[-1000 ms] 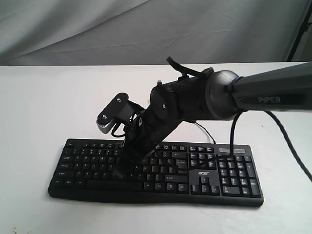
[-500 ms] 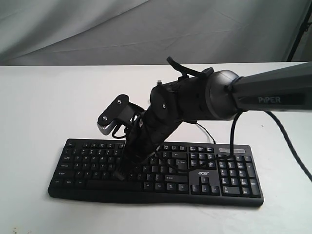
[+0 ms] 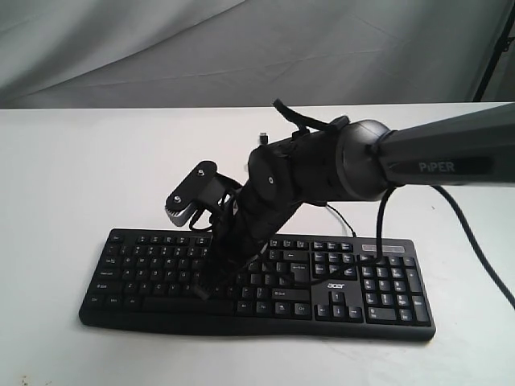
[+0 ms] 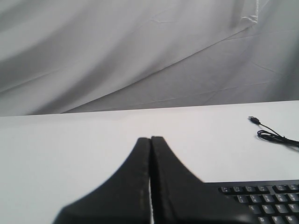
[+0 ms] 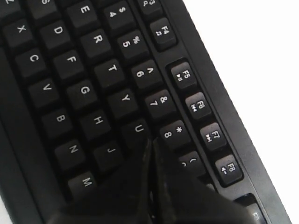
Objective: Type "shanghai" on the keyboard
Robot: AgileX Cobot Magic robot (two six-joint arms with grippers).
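Observation:
The black keyboard (image 3: 378, 289) lies along the front of the white table (image 3: 64, 177), its "acer" logo (image 3: 334, 284) beside the number pad. My right gripper (image 3: 203, 291) reaches across from the right and points steeply down onto the letter keys left of centre, jaws shut with nothing between them. In the right wrist view its tips (image 5: 152, 141) sit just past the U key (image 5: 138, 128), between J and 8, hiding the key beneath; contact cannot be judged. My left gripper (image 4: 150, 138) is shut and empty, held over the table with the keyboard's corner (image 4: 261, 200) beside it.
The keyboard's thin black USB cable (image 4: 273, 136) lies loose on the table behind it, plug end (image 3: 262, 137) free. A grey cloth backdrop (image 3: 161, 48) hangs behind the table. A dark stand leg (image 3: 495, 48) is at the far right.
The right arm has dropped and shifted a little to the right, carrying its shut tips a short way rightward along the letter keys. The keyboard has not moved.

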